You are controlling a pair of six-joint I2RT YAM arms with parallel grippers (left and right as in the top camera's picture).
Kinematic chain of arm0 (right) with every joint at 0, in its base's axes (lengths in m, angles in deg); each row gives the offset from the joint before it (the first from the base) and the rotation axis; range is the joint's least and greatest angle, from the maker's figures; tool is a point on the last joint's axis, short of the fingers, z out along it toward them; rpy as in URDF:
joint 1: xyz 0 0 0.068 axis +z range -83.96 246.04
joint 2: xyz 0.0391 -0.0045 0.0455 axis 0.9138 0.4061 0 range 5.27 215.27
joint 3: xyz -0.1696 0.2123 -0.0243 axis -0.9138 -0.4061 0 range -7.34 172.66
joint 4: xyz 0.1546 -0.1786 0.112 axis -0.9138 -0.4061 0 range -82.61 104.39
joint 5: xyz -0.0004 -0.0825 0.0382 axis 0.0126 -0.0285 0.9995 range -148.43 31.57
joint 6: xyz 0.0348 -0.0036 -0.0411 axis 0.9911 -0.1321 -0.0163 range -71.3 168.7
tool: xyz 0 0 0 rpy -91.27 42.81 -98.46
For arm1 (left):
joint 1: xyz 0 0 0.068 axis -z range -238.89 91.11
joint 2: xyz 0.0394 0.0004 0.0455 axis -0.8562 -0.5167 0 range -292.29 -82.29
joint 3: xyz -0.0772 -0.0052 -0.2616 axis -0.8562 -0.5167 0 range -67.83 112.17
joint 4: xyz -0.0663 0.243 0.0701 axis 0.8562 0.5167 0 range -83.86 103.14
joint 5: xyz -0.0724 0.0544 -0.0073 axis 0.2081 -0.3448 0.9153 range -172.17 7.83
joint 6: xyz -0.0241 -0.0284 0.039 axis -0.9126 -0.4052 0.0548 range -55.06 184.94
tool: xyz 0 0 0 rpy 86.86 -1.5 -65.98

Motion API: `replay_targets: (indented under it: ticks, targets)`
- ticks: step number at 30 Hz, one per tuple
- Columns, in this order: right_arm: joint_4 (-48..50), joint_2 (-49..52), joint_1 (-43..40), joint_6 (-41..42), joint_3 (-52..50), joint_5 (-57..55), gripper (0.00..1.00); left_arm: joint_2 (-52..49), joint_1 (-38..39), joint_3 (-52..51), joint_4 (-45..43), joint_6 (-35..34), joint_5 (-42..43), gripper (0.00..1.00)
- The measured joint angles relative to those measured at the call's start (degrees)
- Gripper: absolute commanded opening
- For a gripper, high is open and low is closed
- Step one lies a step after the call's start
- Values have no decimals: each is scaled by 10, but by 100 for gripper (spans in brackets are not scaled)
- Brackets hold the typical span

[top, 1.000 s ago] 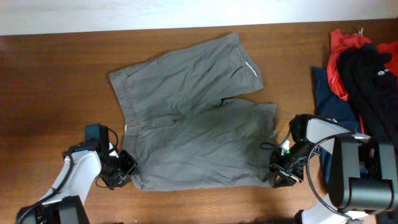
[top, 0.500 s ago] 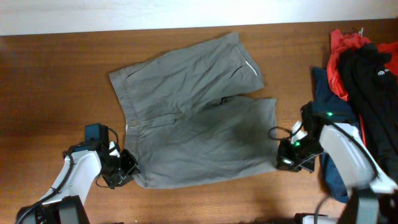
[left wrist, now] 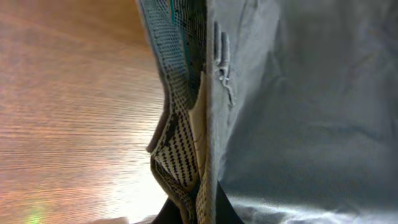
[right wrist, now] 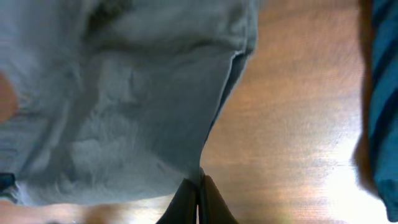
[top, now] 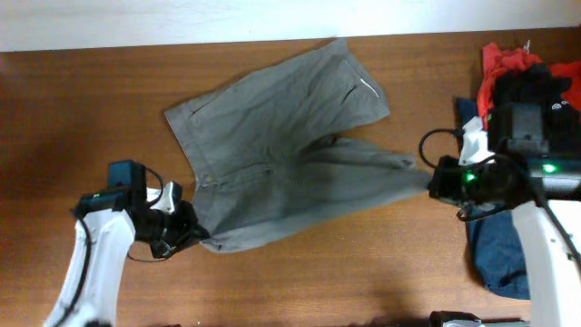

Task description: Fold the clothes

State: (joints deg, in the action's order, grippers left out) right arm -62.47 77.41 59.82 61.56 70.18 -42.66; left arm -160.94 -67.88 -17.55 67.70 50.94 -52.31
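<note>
Near edge has come up off the brown wooden table (top: 82, 118) since a sec ago. Wrinkled grey-olive cotton shorts (top: 290, 168), mid-table, are pinched both ends: left gripper (top: 191, 239) clamped on waistband corner, right gripper (top: 430, 178) on leg hem. No fold yet.

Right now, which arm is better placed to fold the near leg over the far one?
Right, probably. The right end effector is shut on the near leg's hem; the left end effector pinches the shorts' waistband corner, at the opposite end.
</note>
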Motion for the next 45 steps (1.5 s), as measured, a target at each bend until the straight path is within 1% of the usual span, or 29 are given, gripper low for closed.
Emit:
replay_targets:
  ticks: [4,6,7,9,12,15,20,23,26,29,31,34,36,37,38,39,41,42,44,45]
  targets:
    - [-35,-1,0,6,61,-20,4,77,0,1,28,9,16,1]
    - [-44,-1,0,7,100,-27,4,136,0,1,63,2,26,0]
    - [-46,-1,0,7,115,-29,4,148,0,2,69,-1,28,0]
    - [-44,-1,2,15,153,-28,4,186,0,2,105,-14,37,1]
    - [-30,1,4,25,176,-23,4,225,0,2,133,-24,46,1]
    - [-20,22,5,32,179,-11,4,239,0,3,152,-30,47,3]
    - [-20,68,5,35,179,-5,4,228,0,3,151,-30,38,1]
    - [-19,78,5,35,179,0,4,217,3,3,136,-28,24,0]
    - [-17,78,5,35,179,-1,4,207,22,3,78,-7,2,1]
    - [-16,78,5,35,179,-3,4,199,45,3,45,6,-20,1]
    - [-15,78,5,35,179,-5,4,192,62,3,20,31,-37,1]
    - [-13,78,5,35,179,-10,4,172,92,3,-24,90,-61,2]
    - [-13,78,5,35,179,-14,4,156,112,3,-41,116,-75,7]
    - [-13,78,5,35,179,-14,4,148,120,3,-41,124,-78,13]
    - [-13,78,5,35,179,-14,4,138,129,3,-40,129,-81,21]
    - [-13,78,5,35,179,-14,4,128,135,3,-40,136,-83,32]
    - [-13,78,5,35,179,-15,4,106,150,3,-36,144,-87,62]
    - [-13,78,5,35,179,-16,4,96,153,3,-36,147,-90,68]
    - [-13,78,5,35,179,-16,4,89,154,3,-37,152,-94,73]
    - [-13,78,5,35,179,-16,4,89,154,3,-40,152,-99,73]
